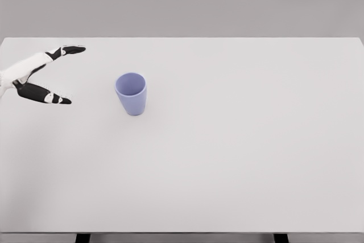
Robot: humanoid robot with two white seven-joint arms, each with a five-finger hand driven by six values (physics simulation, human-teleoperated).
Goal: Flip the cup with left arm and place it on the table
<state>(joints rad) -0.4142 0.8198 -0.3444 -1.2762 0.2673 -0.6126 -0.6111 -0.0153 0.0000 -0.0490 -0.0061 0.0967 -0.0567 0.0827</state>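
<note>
Now cup (131, 93) upright, right of open left hand (40, 75); apart.

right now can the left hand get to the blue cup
Probably yes: the left hand is open, fingers spread toward the blue cup, and only bare table lies between them.

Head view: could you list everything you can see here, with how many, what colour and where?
cup: one, pale blue-violet, standing with its opening up, left of the table's middle, apart from the hand
table: one, white, fills most of the picture; two dark legs show at the bottom edge
wall: one, plain grey, behind the table
left hand: one, white with black fingers, at the left edge above the table, fingers spread, holding nothing, left of the cup
right hand: not in view
</note>
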